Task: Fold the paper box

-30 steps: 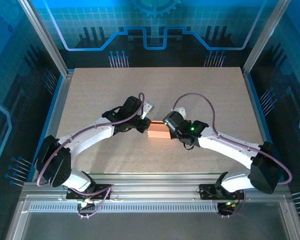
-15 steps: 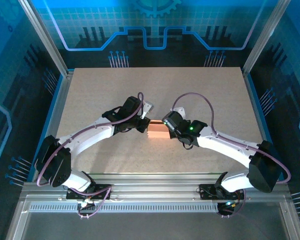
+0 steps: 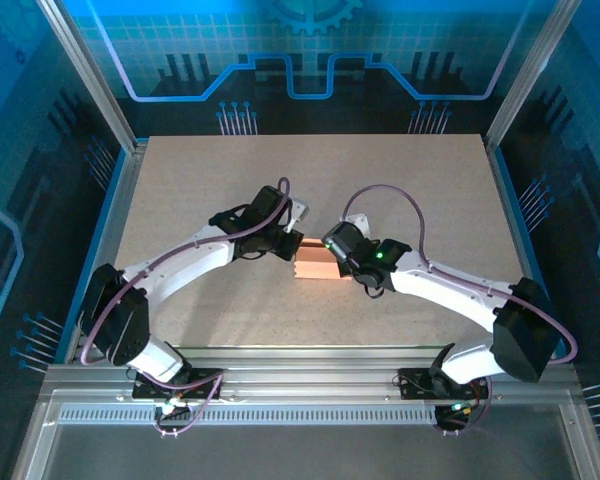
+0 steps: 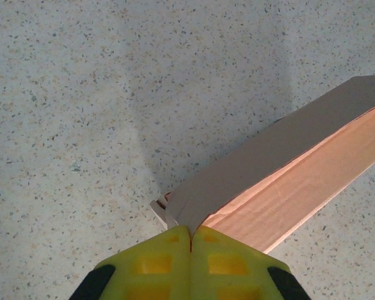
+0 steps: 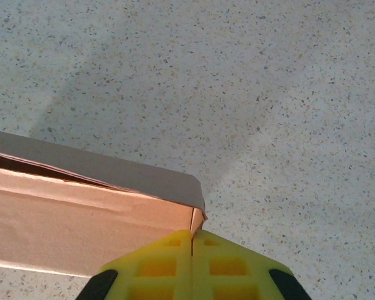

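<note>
You've got the box (image 3: 317, 265) mid-tabletop (image 3: 180, 170), between both arms: left fingers (image 4: 169, 262) pressed together at its left end, right fingers (image 5: 169, 265) pressed together at its right corner.

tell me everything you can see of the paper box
The paper box is salmon-orange thin cardboard, folded into a small rectangular shape with creased edges and a slightly gaping seam under its top flap. It lies near the middle of the speckled table. The shut left pincer meets one end and the shut right pincer the other. Whether either pinches a flap is unclear.
</note>
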### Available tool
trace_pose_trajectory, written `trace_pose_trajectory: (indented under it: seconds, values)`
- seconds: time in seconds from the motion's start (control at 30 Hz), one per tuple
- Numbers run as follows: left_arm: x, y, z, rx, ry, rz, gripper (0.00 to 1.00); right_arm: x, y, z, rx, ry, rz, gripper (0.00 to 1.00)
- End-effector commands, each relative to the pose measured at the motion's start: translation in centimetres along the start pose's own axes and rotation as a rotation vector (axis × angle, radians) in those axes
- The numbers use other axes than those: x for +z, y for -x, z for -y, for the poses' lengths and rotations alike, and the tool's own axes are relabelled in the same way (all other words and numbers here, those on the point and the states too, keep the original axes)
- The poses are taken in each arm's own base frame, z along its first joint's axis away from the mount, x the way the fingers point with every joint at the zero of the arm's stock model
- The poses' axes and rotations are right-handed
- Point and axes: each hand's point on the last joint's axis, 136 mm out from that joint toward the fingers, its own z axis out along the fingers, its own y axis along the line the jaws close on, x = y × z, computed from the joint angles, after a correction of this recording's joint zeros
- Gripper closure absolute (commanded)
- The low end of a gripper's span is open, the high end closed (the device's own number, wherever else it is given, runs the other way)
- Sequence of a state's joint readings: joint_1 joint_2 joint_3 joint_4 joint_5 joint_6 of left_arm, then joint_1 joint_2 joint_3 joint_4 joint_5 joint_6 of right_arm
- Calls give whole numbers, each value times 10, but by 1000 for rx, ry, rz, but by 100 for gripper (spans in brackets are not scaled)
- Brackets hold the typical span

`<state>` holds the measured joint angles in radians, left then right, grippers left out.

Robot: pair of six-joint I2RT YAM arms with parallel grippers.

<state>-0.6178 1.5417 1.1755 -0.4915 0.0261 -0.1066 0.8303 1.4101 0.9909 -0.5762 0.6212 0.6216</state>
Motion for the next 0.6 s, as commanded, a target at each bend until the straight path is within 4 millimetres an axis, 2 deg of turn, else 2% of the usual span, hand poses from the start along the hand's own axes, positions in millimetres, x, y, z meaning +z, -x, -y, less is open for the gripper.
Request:
trace_pose_trajectory:
  seconds: [0.0,0.23,0.3,0.37,0.57]
  values:
    - [-4,12,12,-73,-65,-8,100,1,0,-10,-13,23,-19,100]
    - [1,17,15,-99,-95,-10,99,2,0,-10,-31,4,-12,100]
    - [2,15,11,-89,-77,2,82,0,2,-9,-26,2,-6,100]
    - [1,12,8,-78,-63,9,77,-1,3,-8,-24,-3,-3,100]
    - [-3,1,1,-49,-29,-6,71,-2,5,-7,-23,-11,-5,100]
